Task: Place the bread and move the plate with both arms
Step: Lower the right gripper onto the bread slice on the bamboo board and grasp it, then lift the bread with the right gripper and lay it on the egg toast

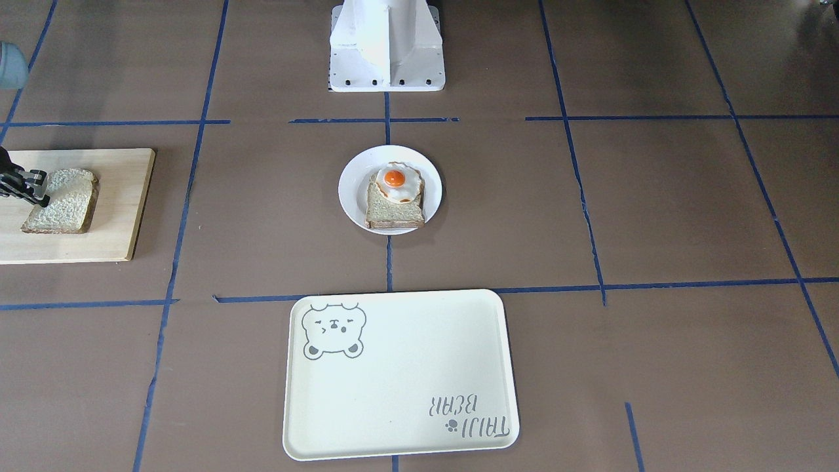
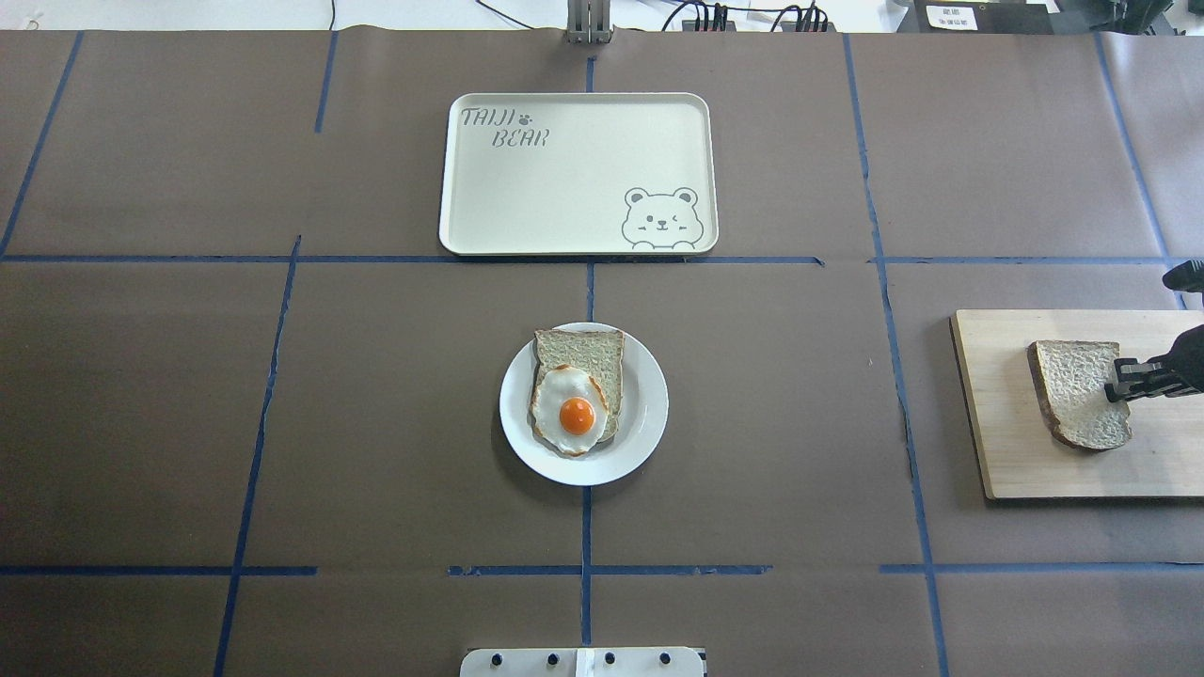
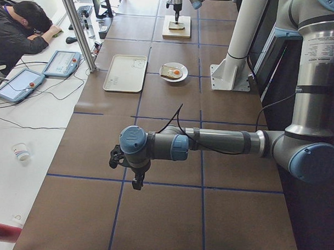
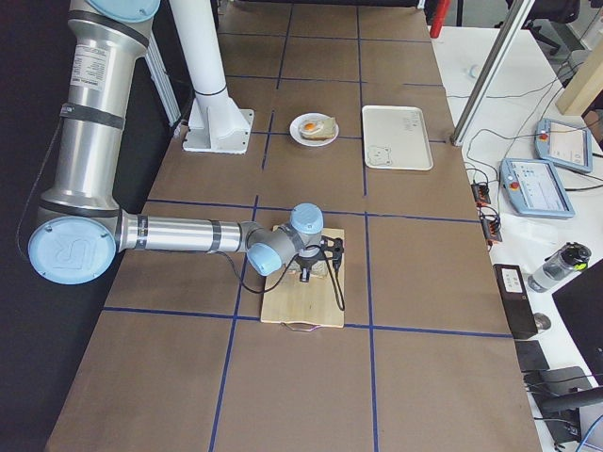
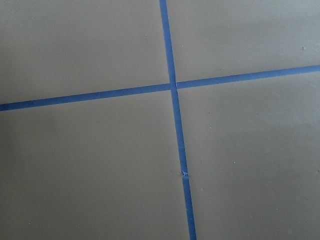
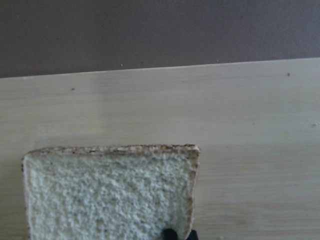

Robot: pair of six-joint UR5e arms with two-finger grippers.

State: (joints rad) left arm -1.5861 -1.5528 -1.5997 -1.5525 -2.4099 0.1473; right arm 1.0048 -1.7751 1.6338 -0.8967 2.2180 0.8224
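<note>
Bread (image 2: 1080, 393) flat on board (image 2: 1016, 451), right edge of overhead frame, right gripper (image 2: 1119, 384) at its edge; cannot tell whether clamped or merely straddling. Risk of crumbling or dropping from so shallow a hold; of nudging egg (image 2: 576, 415) off plate (image 2: 649, 404), frame centre, on landing. Left gripper (image 3: 135, 181) empty; cannot tell whether open or closed.

Right gripper (image 2: 1121, 381), slim, black, two-finger: cropped by the overhead view's edge at the bench's right end. Just the finger ends show, at the grainy grey-tan bread slice (image 2: 1077, 393). Clamped or merely touching: cannot tell.

Right wrist view: the slice runs off the bottom edge, and two black fingertips (image 6: 170, 234) barely show.

Pale rectangular wooden board (image 2: 1006, 451): outer side out of frame.

Smooth beige bread slice (image 2: 588, 350), bench centre: part hidden beneath the white-and-orange fried egg (image 2: 569, 409).

Left gripper (image 3: 136, 181): seen in the side view only, jaws too small to judge.
</note>
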